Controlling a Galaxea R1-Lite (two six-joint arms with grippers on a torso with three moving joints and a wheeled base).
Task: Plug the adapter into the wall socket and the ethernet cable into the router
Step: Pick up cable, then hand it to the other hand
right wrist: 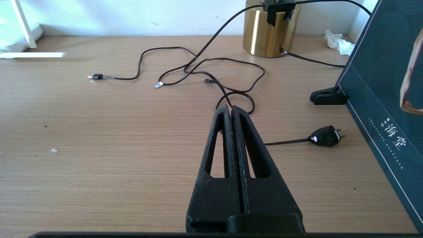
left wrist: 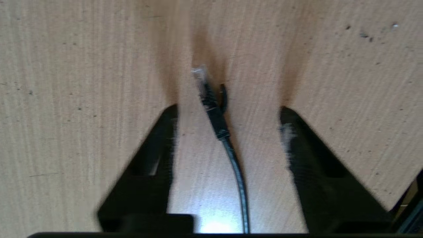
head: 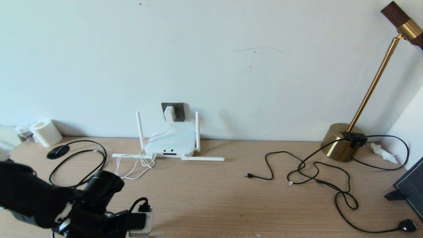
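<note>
One router (head: 172, 142) with four antennas and one adapter (head: 169, 114) in one wall socket (head: 178, 110). Wooden desk (head: 211, 191), white wall (head: 231, 59). Left gripper (left wrist: 228, 132) jaws apart, straddling ethernet cable (left wrist: 214, 115); right gripper (right wrist: 230, 110) closed, empty.

The only legible writing is the pale Chinese characters "海棠" on the dark teal patterned box (right wrist: 380, 96), standing just off to one side of the right pincer (right wrist: 231, 110); the finer print beside them is unreadable.

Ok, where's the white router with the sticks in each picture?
Head view: the router stands against the wall, left of centre.
Left wrist view: not in it.
Right wrist view: cut off at the edge, against the wall.
Shared landmark: the wooden desk, in all three.
</note>
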